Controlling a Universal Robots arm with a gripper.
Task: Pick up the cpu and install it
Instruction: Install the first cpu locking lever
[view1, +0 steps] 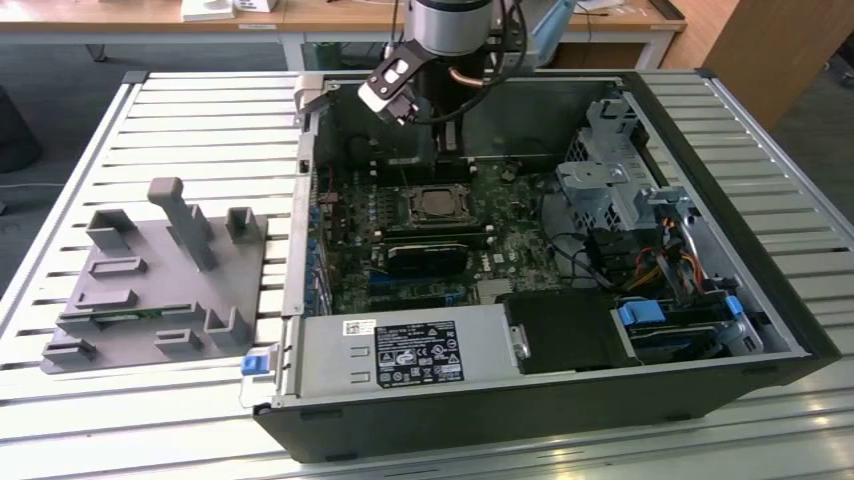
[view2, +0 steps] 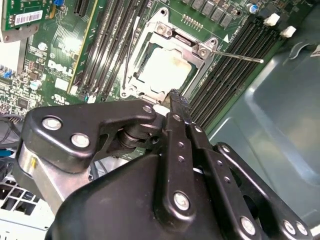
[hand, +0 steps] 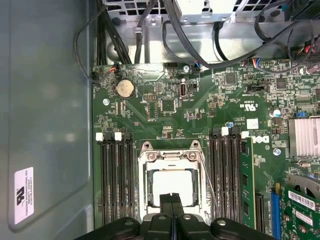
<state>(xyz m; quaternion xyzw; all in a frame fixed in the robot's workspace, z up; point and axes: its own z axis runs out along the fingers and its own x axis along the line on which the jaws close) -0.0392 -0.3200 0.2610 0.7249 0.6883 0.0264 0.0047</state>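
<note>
Slatted bench (view1: 200, 130) carries opened computer case (view1: 747, 230); cpu (hand: 172, 186) is seated in socket (hand: 150, 160); gripper (hand: 171, 199) is poised above, fingers closed together, empty.

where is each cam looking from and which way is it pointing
exterior view: off the arm, raised, looking down into the open computer case; the arm shows above it.
first wrist view: on the arm, facing down at the motherboard; the tool shows, shut.
second wrist view: on the arm, oblique across the tool.
Shared: both wrist views show the cpu seated in the socket.
</note>
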